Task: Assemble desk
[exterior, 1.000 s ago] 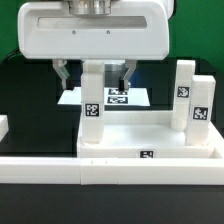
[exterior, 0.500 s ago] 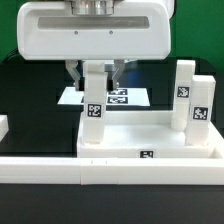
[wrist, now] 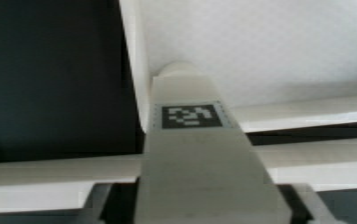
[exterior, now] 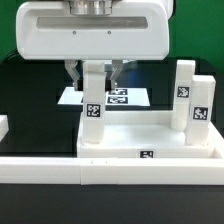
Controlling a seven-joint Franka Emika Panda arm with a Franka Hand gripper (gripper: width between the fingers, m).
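Since a second ago my claw [exterior: 94, 72] has drawn its fingers in from wide apart, and they now pinch the top of the upright leg [exterior: 92, 105] between them; over the last half second nothing has shifted. That leg stands in the tabletop's [exterior: 150, 137] corner on the exterior view's left, on the side nearest that camera, its black-and-white tag facing the camera. In the wrist view the same leg [wrist: 194, 150] runs away from me with its tag up, the tabletop [wrist: 281, 60] pale beneath it. Two more legs [exterior: 190, 100] stand upright at the tabletop's end on the exterior view's right. Beyond the tabletop, the marker board [exterior: 130, 97] lies flat on the black bench [exterior: 30, 90]. A white rail [exterior: 60, 170] runs along the bench's near edge.
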